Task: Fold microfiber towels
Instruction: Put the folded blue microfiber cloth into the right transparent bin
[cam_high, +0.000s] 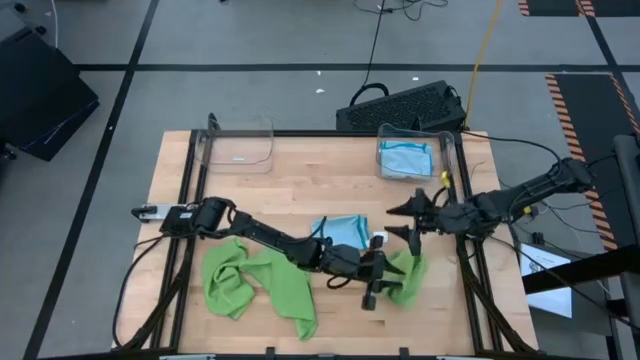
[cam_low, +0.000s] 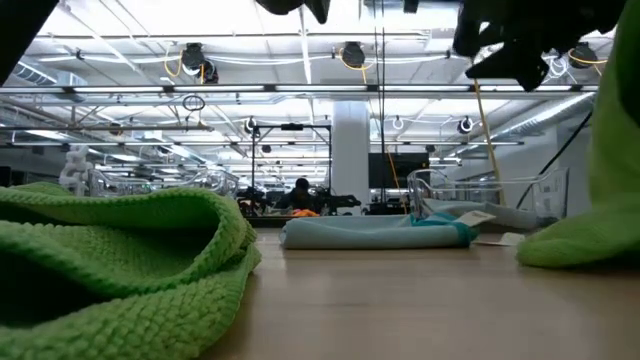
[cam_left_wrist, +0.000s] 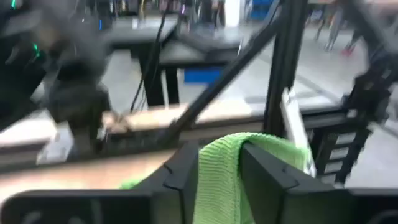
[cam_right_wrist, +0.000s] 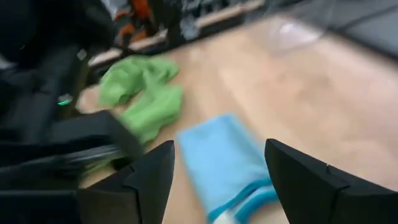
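High view: left arm stretched across the table (cam_high: 300, 170) toward its right half, left gripper (cam_high: 385, 283) near the front edge, pinching a lime green towel (cam_high: 408, 280) that hangs bunched from the fingers. Left wrist view confirms: green cloth (cam_left_wrist: 230, 174) clamped between the two dark fingers (cam_left_wrist: 186, 171), pressed together on the fabric.

Right gripper (cam_high: 412, 221) just behind the left one, toward the right edge, fingers spread, nothing between them. Right wrist view: both fingers (cam_right_wrist: 155, 177) wide apart, folded blue towel (cam_right_wrist: 227, 165) on the table beyond them, green cloth (cam_right_wrist: 140, 93) further off.

Second lime green towel (cam_high: 255, 285) lying crumpled near the front edge, left of centre, spread in loose folds; well apart from the held one. Low view: same crumpled green towel (cam_low: 120, 260) filling the near left, edge of held green towel (cam_low: 585, 235) at right.

Folded light blue towel (cam_high: 345, 230) near table centre, flat, just behind the left arm's forearm. Low view: lying as a low neat stack (cam_low: 375, 232), teal edge visible.

Clear bin (cam_high: 415, 150) at back edge toward the right corner, blue towel (cam_high: 405, 160) inside. Second clear bin (cam_high: 240, 145) at back edge toward the left corner; contents hard to make out.

Black keyboard-like item (cam_high: 400, 105) on the floor behind the table
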